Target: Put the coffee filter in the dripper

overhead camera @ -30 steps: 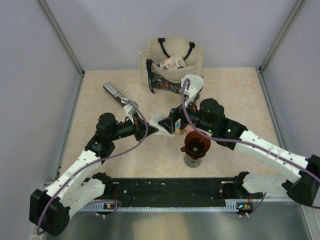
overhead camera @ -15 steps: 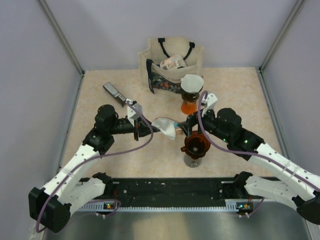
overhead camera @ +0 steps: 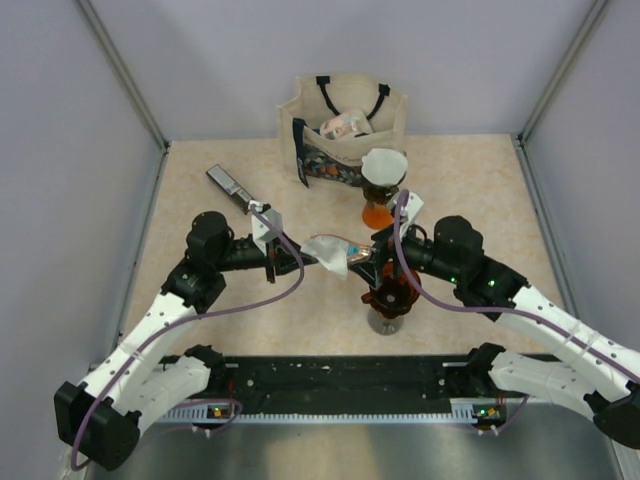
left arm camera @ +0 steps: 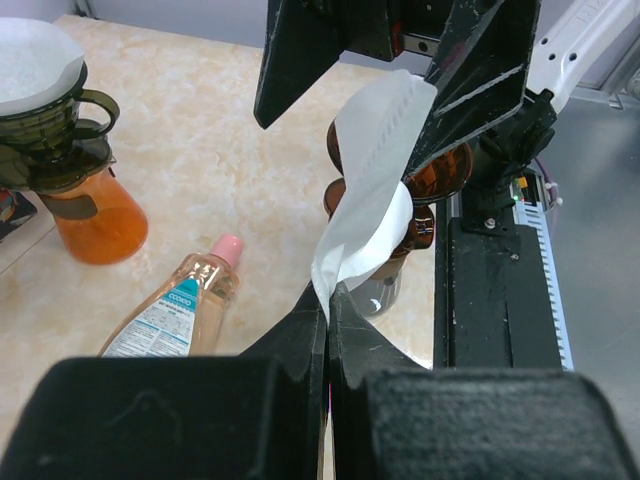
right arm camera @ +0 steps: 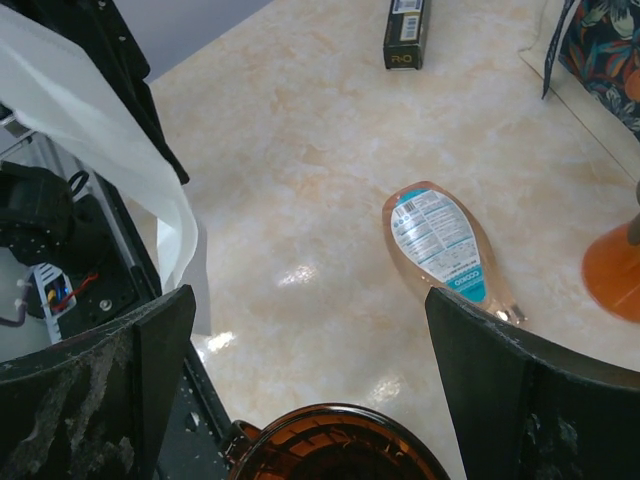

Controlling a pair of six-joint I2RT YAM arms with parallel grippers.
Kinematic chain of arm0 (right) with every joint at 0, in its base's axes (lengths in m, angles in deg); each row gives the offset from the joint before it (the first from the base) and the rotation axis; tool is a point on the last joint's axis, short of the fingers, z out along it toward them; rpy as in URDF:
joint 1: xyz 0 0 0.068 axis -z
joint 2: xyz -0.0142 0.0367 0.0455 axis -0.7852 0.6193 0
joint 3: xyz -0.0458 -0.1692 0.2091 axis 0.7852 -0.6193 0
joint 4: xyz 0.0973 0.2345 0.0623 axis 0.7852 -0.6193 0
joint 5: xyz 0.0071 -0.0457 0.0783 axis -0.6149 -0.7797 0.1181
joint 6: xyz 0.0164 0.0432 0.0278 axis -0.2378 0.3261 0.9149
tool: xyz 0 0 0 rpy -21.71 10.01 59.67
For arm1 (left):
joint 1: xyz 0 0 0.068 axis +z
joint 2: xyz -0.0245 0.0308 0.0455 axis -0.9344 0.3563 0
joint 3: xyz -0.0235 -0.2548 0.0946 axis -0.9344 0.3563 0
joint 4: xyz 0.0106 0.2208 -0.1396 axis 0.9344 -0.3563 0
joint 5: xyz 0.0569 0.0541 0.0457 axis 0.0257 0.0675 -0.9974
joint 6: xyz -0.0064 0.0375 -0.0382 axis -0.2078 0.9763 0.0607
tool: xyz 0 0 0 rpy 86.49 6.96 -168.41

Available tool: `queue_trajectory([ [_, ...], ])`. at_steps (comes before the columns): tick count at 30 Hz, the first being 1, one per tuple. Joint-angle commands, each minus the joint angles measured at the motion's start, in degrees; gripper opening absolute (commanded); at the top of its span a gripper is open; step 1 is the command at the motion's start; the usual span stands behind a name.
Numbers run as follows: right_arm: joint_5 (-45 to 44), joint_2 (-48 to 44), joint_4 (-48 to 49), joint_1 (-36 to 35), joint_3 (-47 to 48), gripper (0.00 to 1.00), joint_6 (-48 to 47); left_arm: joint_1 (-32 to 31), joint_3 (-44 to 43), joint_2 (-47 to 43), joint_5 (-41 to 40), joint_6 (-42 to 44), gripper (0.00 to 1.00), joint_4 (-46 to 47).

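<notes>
Left gripper (left arm camera: 328, 300) clamped shut on filter (left arm camera: 375, 190) edge. Right gripper (right arm camera: 315, 380) wide open, empty, over dripper (right arm camera: 335, 445). Risk: limp filter, at dripper's 10 o'clock, folds or catches rim.

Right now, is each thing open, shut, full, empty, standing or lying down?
Left gripper: shut on the coffee filter.
Right gripper: open.
Amber dripper: upright, no filter inside.
Green dripper: upright on orange carafe, second filter inside.
Bottle: lying down, capped.
Tote bag: upright, top open.
Black box: lying flat.
</notes>
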Motion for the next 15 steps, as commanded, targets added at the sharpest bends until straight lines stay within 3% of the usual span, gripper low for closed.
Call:
queue_trajectory([
  [1,4.02,-0.46,3.63,0.25,0.53,0.99,0.01,0.07,-0.92,-1.02,-0.75,0.70,0.00,1.01],
  [15,9.90,8.32,11.63,0.16,2.90,0.96,3.09,-0.01,-0.56,-0.84,-0.05,-0.88,0.00,2.77],
])
